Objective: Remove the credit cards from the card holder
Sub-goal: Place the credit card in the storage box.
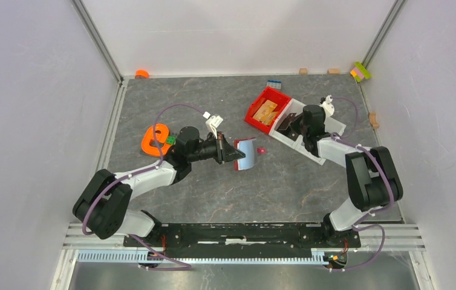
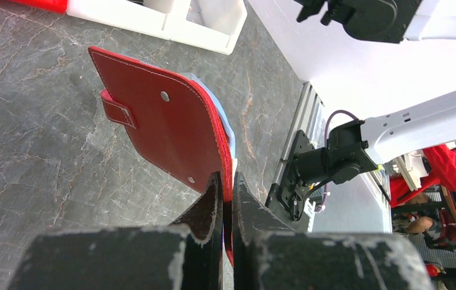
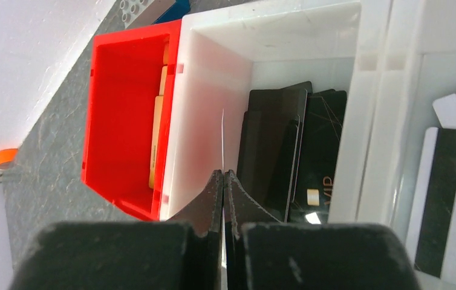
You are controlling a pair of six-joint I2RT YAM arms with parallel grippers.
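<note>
Through the right wrist camera I can read one word only: "VIP", in pale letters turned sideways, on a black card (image 3: 325, 151). That card lies in the white tray (image 3: 358, 121) compartment directly beside the red bin (image 3: 123, 121), against the compartment wall farther from the bin. Any other print near the red bin is too small or blurred for me to make out.

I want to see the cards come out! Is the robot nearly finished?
Not yet. Dark cards lie in the white bin. The right gripper pinches a thin card edge-on above it. The left gripper grips the card holder, and a light blue card peeks from it, so more remain.
</note>
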